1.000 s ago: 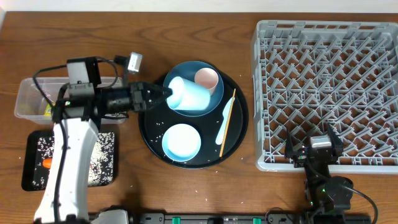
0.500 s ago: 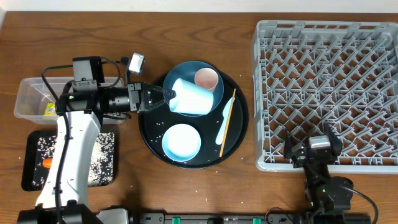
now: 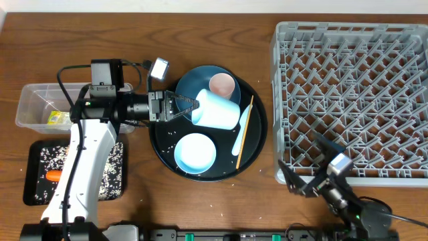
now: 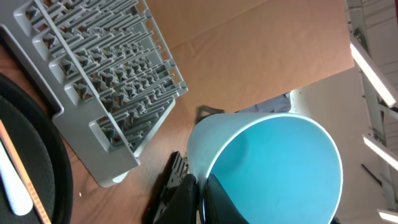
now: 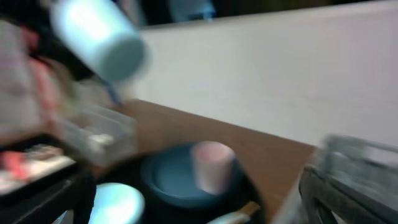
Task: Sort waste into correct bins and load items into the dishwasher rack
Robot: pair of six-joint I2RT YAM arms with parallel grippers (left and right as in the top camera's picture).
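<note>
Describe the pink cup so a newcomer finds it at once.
Find the round black tray left of the grey rack. On the dark blue plate at its top edge stands a small cup. It alone is pink and upright; the light-blue cup beside it hangs tilted in the left claw.

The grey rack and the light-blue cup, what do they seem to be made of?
The grey rack: most likely moulded plastic, matt; its even grey lattice of pegs looks cast in one piece. The light-blue cup: probably plastic, smooth with a soft sheen; thin rim, uniform colour; glazed ceramic cannot be excluded.
</note>
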